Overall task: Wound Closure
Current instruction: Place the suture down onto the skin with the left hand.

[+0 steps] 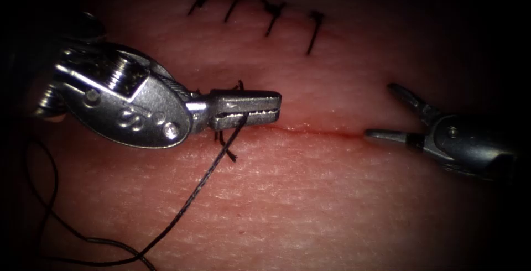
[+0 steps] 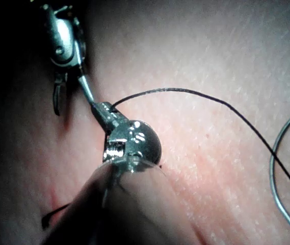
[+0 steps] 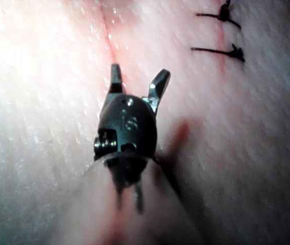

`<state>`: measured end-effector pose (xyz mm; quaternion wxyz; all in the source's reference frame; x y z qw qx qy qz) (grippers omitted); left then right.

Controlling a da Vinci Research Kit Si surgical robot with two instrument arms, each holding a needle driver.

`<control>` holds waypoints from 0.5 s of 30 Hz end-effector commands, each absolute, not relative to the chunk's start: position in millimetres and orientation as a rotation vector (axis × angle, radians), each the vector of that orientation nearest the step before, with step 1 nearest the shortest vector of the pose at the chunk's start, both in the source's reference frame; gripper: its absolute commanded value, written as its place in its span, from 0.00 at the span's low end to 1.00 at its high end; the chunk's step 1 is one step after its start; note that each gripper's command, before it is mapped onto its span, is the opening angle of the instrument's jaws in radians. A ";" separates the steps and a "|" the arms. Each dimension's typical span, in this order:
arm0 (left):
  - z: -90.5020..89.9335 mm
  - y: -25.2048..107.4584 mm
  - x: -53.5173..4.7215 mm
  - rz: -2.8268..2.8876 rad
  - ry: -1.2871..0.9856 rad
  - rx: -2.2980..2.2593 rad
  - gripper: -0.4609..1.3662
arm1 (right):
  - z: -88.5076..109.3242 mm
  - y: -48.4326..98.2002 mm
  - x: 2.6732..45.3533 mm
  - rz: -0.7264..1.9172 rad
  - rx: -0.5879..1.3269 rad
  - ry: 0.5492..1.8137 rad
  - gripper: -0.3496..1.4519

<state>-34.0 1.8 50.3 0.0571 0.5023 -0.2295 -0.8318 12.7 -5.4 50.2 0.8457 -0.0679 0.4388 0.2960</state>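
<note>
Endoscope: left tool (image 1: 269, 109) sits over the cut (image 1: 332, 133), jaws together and clamped on the thread (image 1: 193, 196). Thread leaves the underside of the jaws, runs down and left across the tissue (image 1: 332, 204), then loops off toward the lower left edge. A tied stitch (image 1: 225, 148) with short cut ends sits just beneath the jaws, straddling the cut. Four finished stitches (image 1: 271, 16) run in a row across the top, well apart from both tools. Right tool (image 1: 381, 110) is at the right end of the cut, jaws wide apart, holding nothing; its lower jaw lies almost along the cut line, upper jaw angles up and left. A thin red line of fluid (image 1: 310, 130) follows the cut between the two tools. The tools are well apart from each other.

Left wrist: left tool (image 2: 104, 109) with jaws closed on the thread (image 2: 185, 92); thread arcs out from the jaw tip and runs away across the tissue (image 2: 211, 46). The curved needle (image 2: 277, 184) lies free on the tissue, well apart from the jaws, not in the tissue as far as it shows. The thread crosses near it. Right tool (image 2: 71, 84) shows beyond, jaws apart.

Right wrist: right tool (image 3: 137, 81), jaws spread in a V, empty, tips just over the cut (image 3: 106, 30). Two finished stitches (image 3: 221, 33) lie off to one side, clear of the jaws.
</note>
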 end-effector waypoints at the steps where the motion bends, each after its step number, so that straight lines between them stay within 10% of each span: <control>1: 50.3 1.6 -34.3 -2.513 -0.678 1.520 0.06 | 50.1 -5.4 12.6 0.621 -0.139 0.929 0.82; 15: 54.1 -5.7 -41.8 -2.384 -0.553 1.483 0.06 | 49.7 -4.6 10.7 0.617 -0.135 0.927 0.81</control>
